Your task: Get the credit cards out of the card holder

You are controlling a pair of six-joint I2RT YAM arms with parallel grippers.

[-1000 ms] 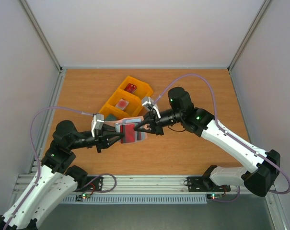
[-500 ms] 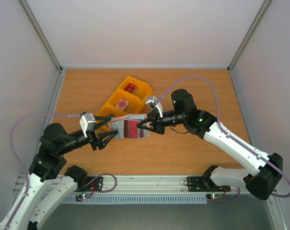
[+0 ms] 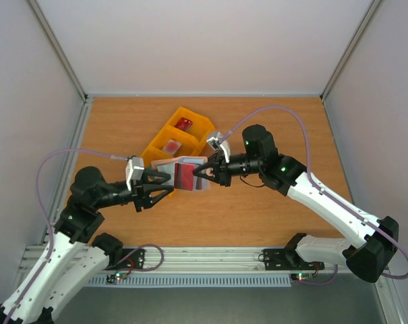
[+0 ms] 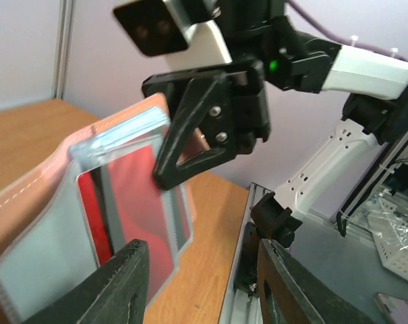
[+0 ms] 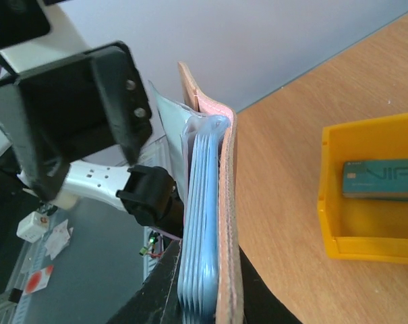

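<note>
The right gripper (image 3: 202,173) has its fingers pinched on the card holder (image 3: 164,165), grabbing it by the edge at 3 o'clock and holding it opened out, up off the table (image 3: 278,128). There's a red card (image 3: 187,175) sitting in one of its clear pockets. The left gripper (image 3: 170,184) comes in from about 8 o'clock with its fingers spread, not clamped on anything. Its tips are right by the holder's left edge. In the left wrist view the holder sits toward 10 o'clock of the finger gap rather than inside it. The yellow tray (image 3: 198,117) lies on the table at 12 o'clock from the holder, with a teal card (image 5: 379,179) in one compartment.
</note>
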